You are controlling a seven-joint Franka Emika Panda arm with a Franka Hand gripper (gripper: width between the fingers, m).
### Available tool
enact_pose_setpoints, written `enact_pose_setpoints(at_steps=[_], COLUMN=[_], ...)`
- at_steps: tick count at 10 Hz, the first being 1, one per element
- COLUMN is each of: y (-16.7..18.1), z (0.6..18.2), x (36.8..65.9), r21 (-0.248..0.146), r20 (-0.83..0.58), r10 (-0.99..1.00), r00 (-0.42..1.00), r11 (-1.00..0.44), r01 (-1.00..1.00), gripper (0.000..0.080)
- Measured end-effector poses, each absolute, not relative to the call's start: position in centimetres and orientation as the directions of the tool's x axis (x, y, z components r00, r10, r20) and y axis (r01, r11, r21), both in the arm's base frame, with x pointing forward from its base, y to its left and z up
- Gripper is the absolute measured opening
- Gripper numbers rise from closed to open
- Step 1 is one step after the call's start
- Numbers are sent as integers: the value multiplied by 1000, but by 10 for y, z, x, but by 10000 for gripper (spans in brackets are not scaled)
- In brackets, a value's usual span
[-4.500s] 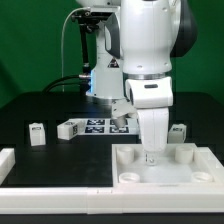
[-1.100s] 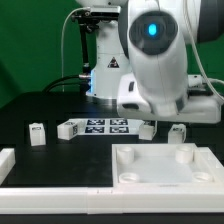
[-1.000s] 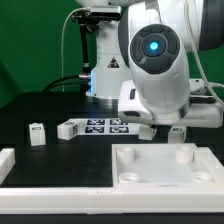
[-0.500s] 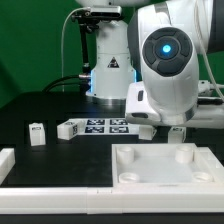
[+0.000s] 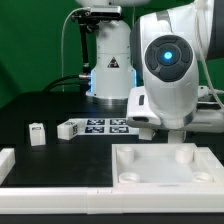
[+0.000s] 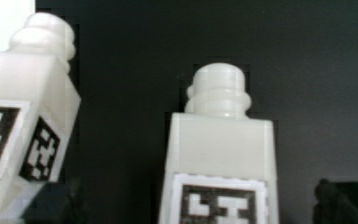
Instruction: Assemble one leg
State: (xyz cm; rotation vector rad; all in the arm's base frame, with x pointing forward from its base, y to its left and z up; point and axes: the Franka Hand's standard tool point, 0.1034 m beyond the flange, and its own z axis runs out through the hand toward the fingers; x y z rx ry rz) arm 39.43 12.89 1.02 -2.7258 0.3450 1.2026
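Note:
In the wrist view, one leg [image 6: 217, 150], a white stubby block with a rounded peg at one end and a black-and-white tag, lies between my dark fingertips [image 6: 345, 196]. My gripper [image 6: 197, 206] is open, with a gap on each side of that leg. A second like leg [image 6: 25, 110] lies close beside it. In the exterior view the arm's body [image 5: 170, 75] hides my gripper and most of both these legs. Two more legs lie at the exterior view's left.
The large flat white square board [image 5: 150, 168] with round corner holes lies at the front. The marker board [image 5: 95, 127] lies behind it. A white rail [image 5: 8, 163] sits at the front left. My arm's base [image 5: 105, 60] is at the back.
The arm has left the large board, swung toward the exterior view's right and come over the legs there, which it now mostly hides. The parts have not moved.

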Motion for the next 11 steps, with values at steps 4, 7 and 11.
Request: enact_pose_setpoints(at_steps=[4, 7, 11], y=[131, 131, 130], z=[10, 10, 12], x=[395, 395, 395], r21=[-38, -38, -40], r20=[-740, -740, -741], r10=[-148, -148, -145], r00=[656, 656, 655], r11=[-965, -965, -965], r01=[-261, -261, -258], gripper=[287, 287, 287])
